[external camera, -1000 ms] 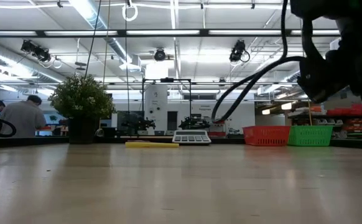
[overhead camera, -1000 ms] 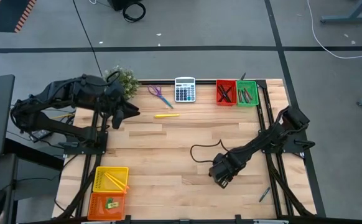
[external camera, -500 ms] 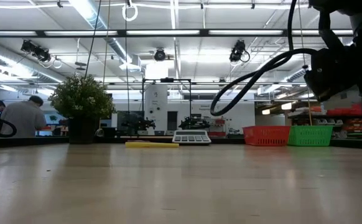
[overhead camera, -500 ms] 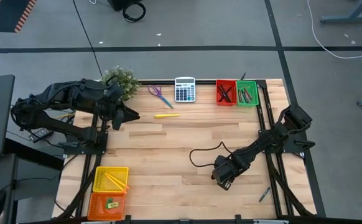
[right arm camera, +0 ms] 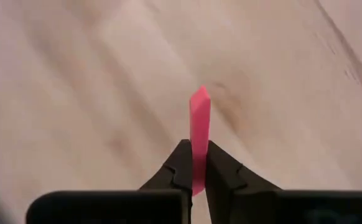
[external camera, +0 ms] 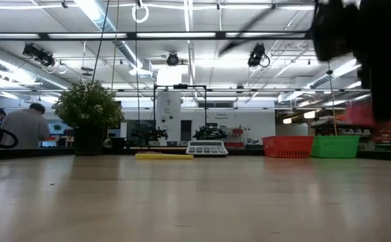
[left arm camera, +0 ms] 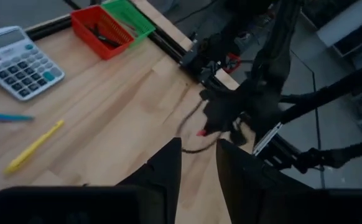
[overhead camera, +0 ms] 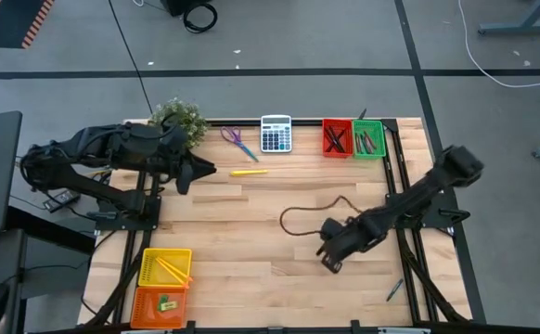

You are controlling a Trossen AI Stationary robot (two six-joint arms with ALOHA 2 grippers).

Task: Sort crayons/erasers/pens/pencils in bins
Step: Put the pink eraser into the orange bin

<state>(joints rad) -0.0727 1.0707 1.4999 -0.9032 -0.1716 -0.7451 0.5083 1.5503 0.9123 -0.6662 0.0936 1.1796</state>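
- Your right gripper (right arm camera: 193, 177) pinches a small flat pink eraser (right arm camera: 199, 134), standing on edge between its fingertips, above the wooden bench (overhead camera: 251, 232) right of its middle.
- Your left gripper (left arm camera: 198, 163), fingers slightly parted and empty, hovers by the far-left corner.

Two dark, jointed arms, a black cable looping off the right arm (overhead camera: 409, 206).

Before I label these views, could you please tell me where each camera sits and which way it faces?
High: overhead, straight down; both arms, left gripper, right gripper.
Low: table height, level toward room; blurred dark arm, red bin, green bin.
Left wrist: on left arm, across table; own fingers, yellow pen.
Right wrist: on right arm, down at tabletop; fingers shut on pink eraser.
Shared: high and left wrist both show the calculator.
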